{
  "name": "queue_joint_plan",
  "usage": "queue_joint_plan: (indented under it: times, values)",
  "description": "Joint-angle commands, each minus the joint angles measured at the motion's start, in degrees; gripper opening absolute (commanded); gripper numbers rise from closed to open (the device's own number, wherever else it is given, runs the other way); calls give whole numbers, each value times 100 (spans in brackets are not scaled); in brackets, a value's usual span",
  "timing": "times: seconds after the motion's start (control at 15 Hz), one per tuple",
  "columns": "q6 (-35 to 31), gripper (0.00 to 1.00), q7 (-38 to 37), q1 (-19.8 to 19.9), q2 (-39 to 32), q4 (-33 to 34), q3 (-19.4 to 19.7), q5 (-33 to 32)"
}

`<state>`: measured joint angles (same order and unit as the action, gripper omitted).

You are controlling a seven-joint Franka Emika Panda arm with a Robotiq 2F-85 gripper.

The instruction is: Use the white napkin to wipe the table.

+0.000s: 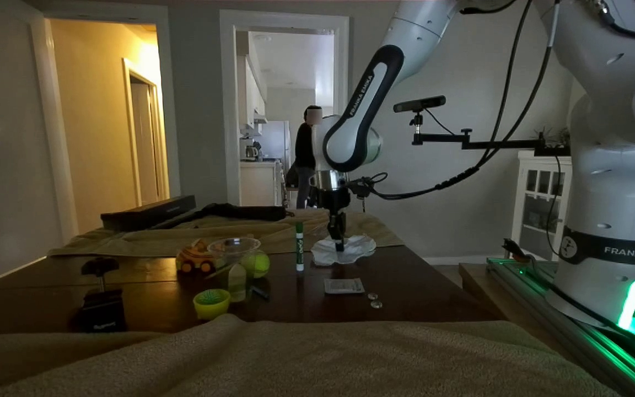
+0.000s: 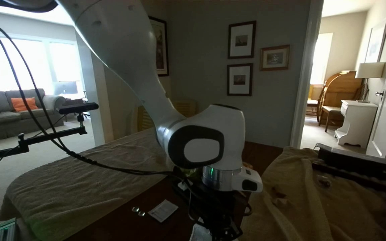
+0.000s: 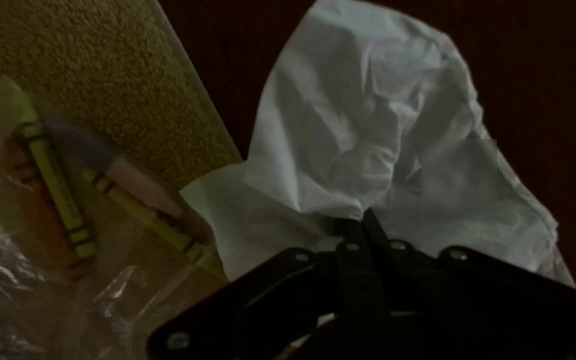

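In an exterior view, my claw (image 1: 339, 245) pointed straight down at the white napkin (image 1: 357, 251), crumpled on the table (image 1: 425, 292); green marker (image 1: 299, 248) stood upright near it. In an exterior view, my claw hid part of the napkin; flat white packet (image 2: 163, 210) lay near two small shiny discs (image 2: 141, 213). Wrist view: fingers together, I pinched a napkin fold; bagged crayons (image 3: 58, 190) just beside, over tan towel (image 3: 108, 60).
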<state>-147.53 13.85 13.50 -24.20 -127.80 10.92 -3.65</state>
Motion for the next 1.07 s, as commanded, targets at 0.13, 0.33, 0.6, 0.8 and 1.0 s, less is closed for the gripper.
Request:
queue_joint_plan:
  times: [0.13,0.33,0.6,0.8,1.0]
  values:
    - [-160,1,-159,-172,-333,261,-167,-143]
    - [-296,1,-102,-288,-190,22,-275,-187]
    - [-303,1,59,-372,37,-360,-450,-197]
    - [4,1,170,-291,336,-737,-559,-59]
    - [152,1,199,-218,562,-1039,-473,-68]
